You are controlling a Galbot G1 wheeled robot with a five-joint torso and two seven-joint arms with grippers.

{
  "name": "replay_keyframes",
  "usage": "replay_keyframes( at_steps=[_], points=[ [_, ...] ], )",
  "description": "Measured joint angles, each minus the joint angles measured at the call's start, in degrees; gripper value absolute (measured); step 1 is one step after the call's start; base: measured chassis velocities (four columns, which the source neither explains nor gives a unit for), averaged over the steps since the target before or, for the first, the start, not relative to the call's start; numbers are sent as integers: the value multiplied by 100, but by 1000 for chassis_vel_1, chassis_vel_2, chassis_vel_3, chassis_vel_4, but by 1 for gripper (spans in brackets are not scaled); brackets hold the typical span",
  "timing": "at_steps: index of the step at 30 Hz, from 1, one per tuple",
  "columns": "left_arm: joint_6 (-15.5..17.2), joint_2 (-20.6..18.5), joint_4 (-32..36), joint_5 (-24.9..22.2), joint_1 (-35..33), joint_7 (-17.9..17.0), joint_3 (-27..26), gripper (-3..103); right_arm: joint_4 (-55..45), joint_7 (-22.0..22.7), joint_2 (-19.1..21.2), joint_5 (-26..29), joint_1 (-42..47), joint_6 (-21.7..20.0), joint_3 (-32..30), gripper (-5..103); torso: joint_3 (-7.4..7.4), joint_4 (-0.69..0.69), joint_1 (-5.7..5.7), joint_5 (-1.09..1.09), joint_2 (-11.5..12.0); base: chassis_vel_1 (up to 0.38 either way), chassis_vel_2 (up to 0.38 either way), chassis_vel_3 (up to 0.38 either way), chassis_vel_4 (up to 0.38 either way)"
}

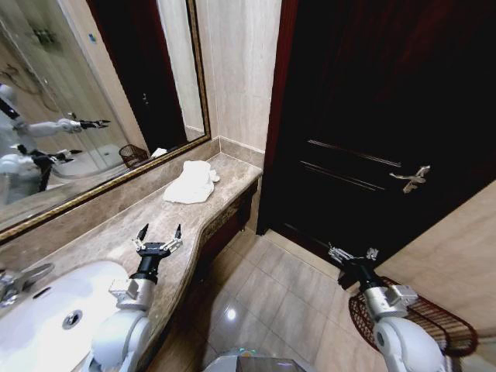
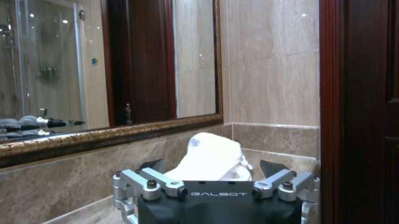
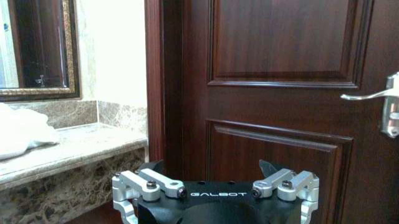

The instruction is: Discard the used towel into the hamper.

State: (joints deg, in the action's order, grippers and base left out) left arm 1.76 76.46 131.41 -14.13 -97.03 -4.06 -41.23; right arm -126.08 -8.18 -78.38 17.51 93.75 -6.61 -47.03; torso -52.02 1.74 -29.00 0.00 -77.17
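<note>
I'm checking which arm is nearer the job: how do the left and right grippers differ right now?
The left gripper hovers over the marble counter, pointing at the white towel; the right gripper hangs over the floor, beside the hamper, facing the dark door. Both are open and empty.

Both arms extended forward from the shoulders, wrists straight. Left hand (image 1: 160,230) raised, fingers spread wide apart, tips pointing ahead, holding nothing. Right hand (image 1: 350,253) about as high, fingers likewise parted, holding nothing.
</note>
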Motion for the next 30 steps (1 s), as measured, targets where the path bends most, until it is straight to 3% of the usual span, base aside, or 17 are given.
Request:
replay_keyframes(
  at_steps=[30],
  points=[
    [96, 40, 79, 14, -5, -15, -25, 100, -82, -55, -54, -23, 34, -7, -4, 100, 0, 0, 0, 0, 0, -103, 102, 106, -100]
  ],
)
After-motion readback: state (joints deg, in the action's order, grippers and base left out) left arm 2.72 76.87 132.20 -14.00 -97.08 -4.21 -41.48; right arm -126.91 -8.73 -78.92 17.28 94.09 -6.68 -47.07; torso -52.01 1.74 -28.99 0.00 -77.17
